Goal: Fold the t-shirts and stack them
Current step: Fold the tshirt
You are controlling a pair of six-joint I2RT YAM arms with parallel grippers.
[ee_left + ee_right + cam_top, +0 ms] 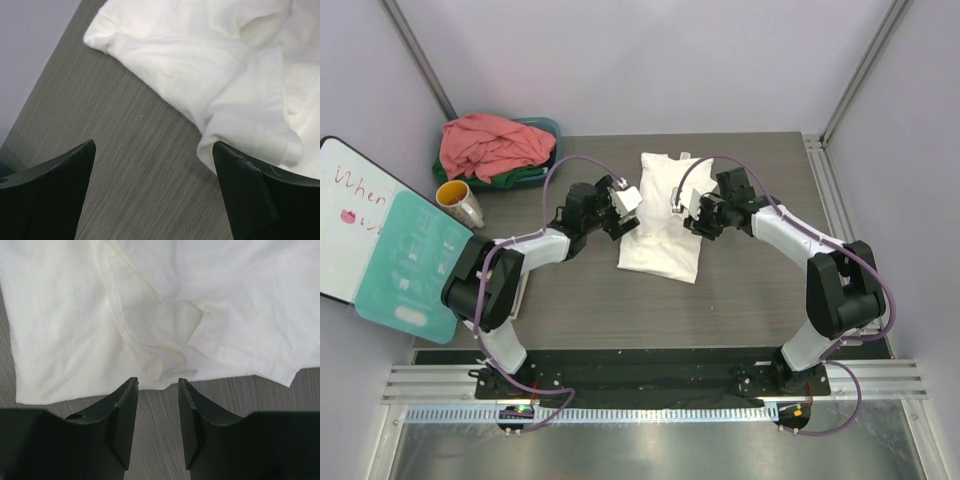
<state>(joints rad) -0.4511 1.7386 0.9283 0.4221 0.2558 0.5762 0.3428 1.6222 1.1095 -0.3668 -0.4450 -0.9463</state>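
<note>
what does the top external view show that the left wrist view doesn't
Only the top external view: the right claw, a salmon-pink shirt heaped in a teal basin, and a mug beside it. Only the left wrist view: the left claw up close, its jaws wide apart over bare table. Both: the white t-shirt lying on the dark table.

Between the two claws, the white t-shirt [660, 215] is plain off-white. Its hem looks faintly yellowish just ahead of the right gripper [158, 380], whose fingers are matte black. The left gripper [154, 144] has the same black fingers. Beneath it the table [125, 165] is dark grey with fine streaked wood grain. Well beyond the left claw are a salmon-pink t-shirt [490, 145], a dark green t-shirt [525, 178] and a teal basin [552, 128]. The cables [578, 160] on both arms are purple.
</note>
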